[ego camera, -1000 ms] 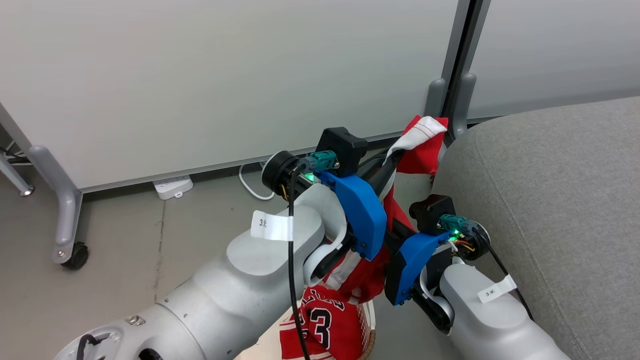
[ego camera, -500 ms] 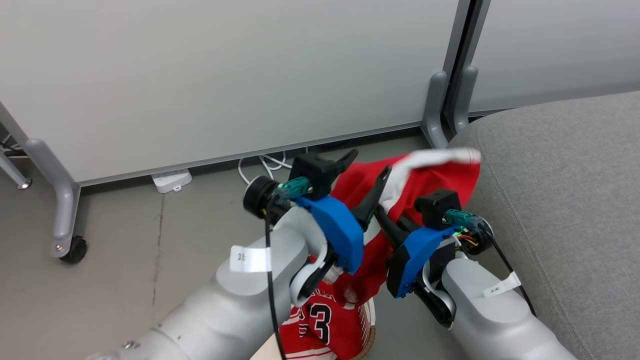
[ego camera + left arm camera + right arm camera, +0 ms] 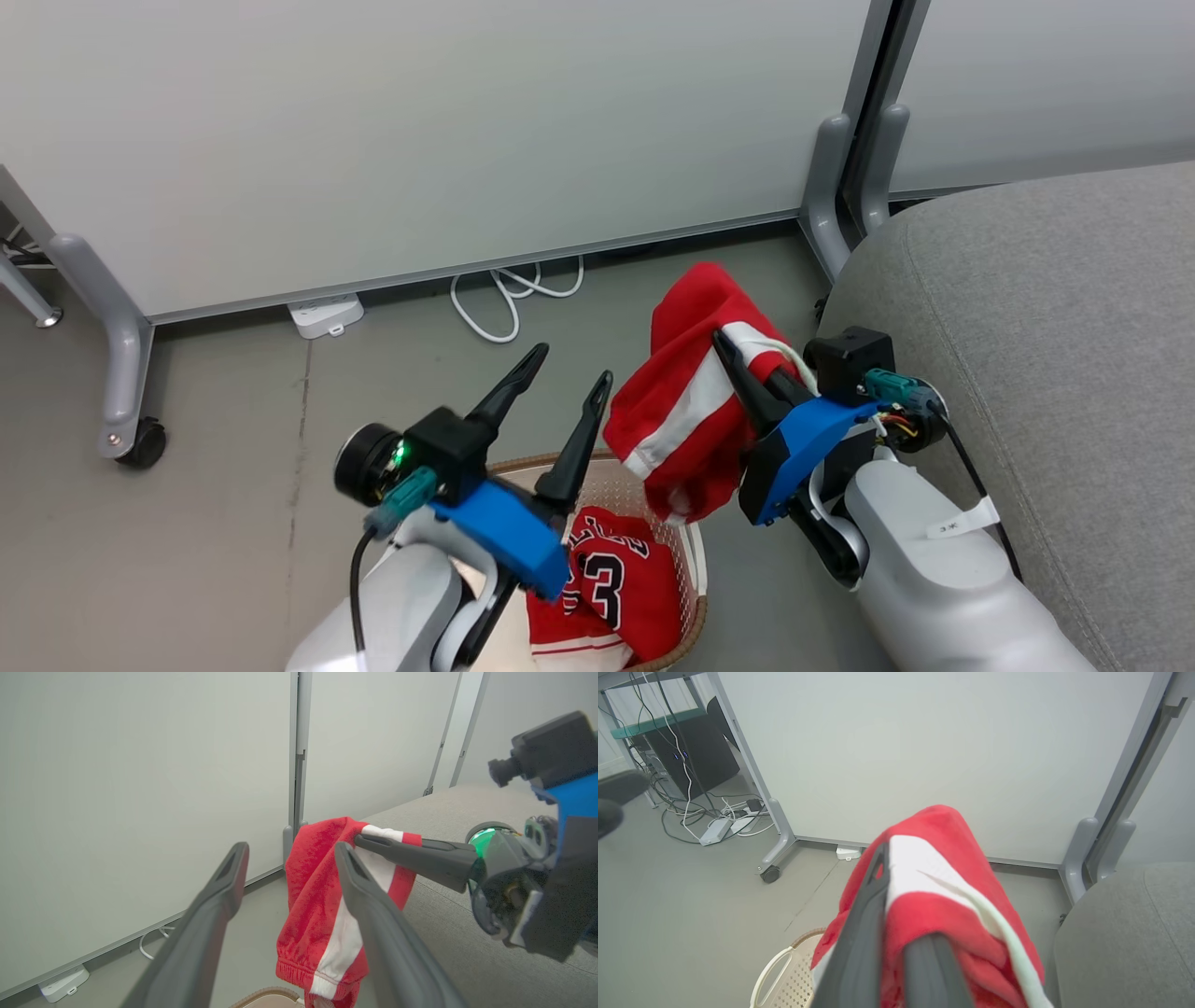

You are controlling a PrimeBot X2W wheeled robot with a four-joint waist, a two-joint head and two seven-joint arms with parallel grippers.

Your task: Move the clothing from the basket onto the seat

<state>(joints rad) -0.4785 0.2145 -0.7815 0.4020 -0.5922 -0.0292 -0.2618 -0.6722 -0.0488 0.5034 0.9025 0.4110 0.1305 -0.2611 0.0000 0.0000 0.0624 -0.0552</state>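
The clothing's red piece with white stripes [image 3: 686, 415] hangs in the air beside the seat [image 3: 1027, 327], and my right gripper [image 3: 724, 341] is shut on its top fold. The same piece [image 3: 317, 896] droops from the right gripper [image 3: 362, 840] in the left wrist view, and in the right wrist view it [image 3: 952, 858] drapes over the right gripper [image 3: 901, 891]. My left gripper [image 3: 573, 366] stands open and empty to the left of it, above the basket [image 3: 523, 462]. The red number 3 jersey [image 3: 611, 579] lies in the basket.
White partition panels on grey legs stand behind, with a castor [image 3: 142, 446] at the left. A power strip [image 3: 325, 315] and a white cable [image 3: 509, 299] lie on the grey floor. A desk with tangled cables [image 3: 691, 788] is far left.
My left gripper has opened, let go of the striped piece and drawn back down over the basket. The piece now hangs from the right gripper alone. The camera has shifted a little.
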